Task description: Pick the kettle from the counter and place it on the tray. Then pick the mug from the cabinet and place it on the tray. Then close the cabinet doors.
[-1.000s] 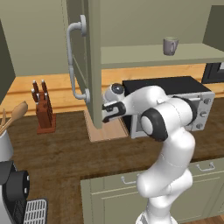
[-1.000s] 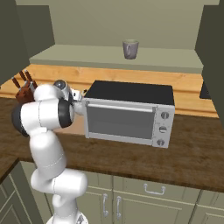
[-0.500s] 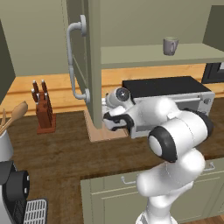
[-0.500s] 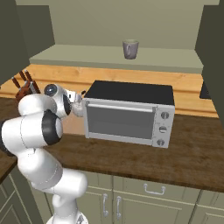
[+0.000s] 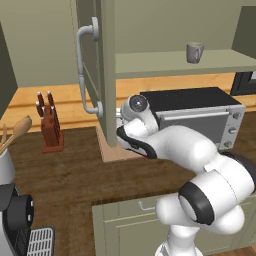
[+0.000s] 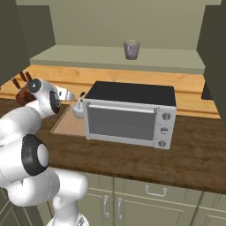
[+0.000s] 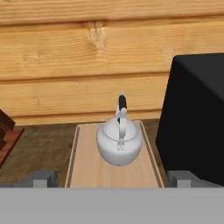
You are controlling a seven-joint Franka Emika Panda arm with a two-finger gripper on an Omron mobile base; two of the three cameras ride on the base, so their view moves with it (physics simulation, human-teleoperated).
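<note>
One item is done: the kettle [image 7: 119,145] sits on the tray [image 7: 87,168] beside the toaster oven [image 6: 128,114]. Your claw [image 7: 112,178] is spread empty, so lift clear, then reach the shelf for the mug [image 6: 131,49].

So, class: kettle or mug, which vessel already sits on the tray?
The white kettle, standing on the tan tray; the grey mug is up on the cabinet shelf.

Open cabinet door [image 5: 106,75], grey mug [image 5: 194,52] on shelf, tan tray [image 5: 112,150] on counter [image 5: 65,175], knife block [image 5: 48,124] left.
</note>
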